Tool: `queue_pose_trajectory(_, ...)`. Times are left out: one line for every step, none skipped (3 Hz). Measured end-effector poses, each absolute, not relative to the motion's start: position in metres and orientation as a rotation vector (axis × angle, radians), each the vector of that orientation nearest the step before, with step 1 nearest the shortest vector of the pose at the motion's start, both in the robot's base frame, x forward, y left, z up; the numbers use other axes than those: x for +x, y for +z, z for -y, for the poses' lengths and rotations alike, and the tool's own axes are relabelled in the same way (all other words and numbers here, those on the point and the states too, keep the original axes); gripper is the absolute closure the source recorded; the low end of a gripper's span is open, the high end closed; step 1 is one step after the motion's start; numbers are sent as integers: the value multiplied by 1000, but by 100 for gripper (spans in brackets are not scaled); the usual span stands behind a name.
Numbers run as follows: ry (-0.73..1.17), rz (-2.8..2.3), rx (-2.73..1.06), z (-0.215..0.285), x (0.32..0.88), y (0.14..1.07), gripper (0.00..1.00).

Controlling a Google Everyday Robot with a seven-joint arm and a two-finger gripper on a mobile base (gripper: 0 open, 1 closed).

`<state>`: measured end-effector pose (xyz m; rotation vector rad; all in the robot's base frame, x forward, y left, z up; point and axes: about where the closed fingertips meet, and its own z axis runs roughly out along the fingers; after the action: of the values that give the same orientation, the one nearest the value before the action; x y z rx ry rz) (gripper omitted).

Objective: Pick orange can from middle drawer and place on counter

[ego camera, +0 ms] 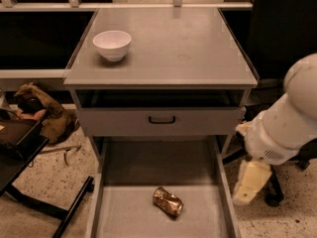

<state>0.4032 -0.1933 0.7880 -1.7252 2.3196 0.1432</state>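
The task is at its start, as I judge it: nothing has been lifted. The small dented shiny orange-brown drink can (168,202) lies on its side on the flat bottom of the wide shallow grey metal drawer tray (124,217). The tray is pulled out, and the can sits about midway between its left and right walls, touching neither. The flat smooth grey rectangular top surface (173,53) of the metal cabinet has no can on it.

The cream-coloured end effector (250,185) hangs from the white arm (287,128). It is outside the right wall of the drawer tray, lower than the front right corner of the surface and well apart from the can. It grasps nothing; it is open.

What is left is the whole job: bring the end effector over the tray, down onto the can, take hold, lift it clear of the walls and set it on the surface. The front and right parts of the surface offer free room.

Counted:
- One orange can
- One round white bowl (112,44), near the left edge of the surface
- One pulled-out drawer tray
- One closed grey drawer front (119,120) above it, carrying one black handle (162,119)
- One arm with one end effector
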Motion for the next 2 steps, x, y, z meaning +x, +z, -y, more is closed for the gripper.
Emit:
queue_pose_trajectory(228, -2341, -1746, 195, 403, 713, 0)
queue_pose_trajectory(338, -2365, -1727, 197, 404, 640, 0)
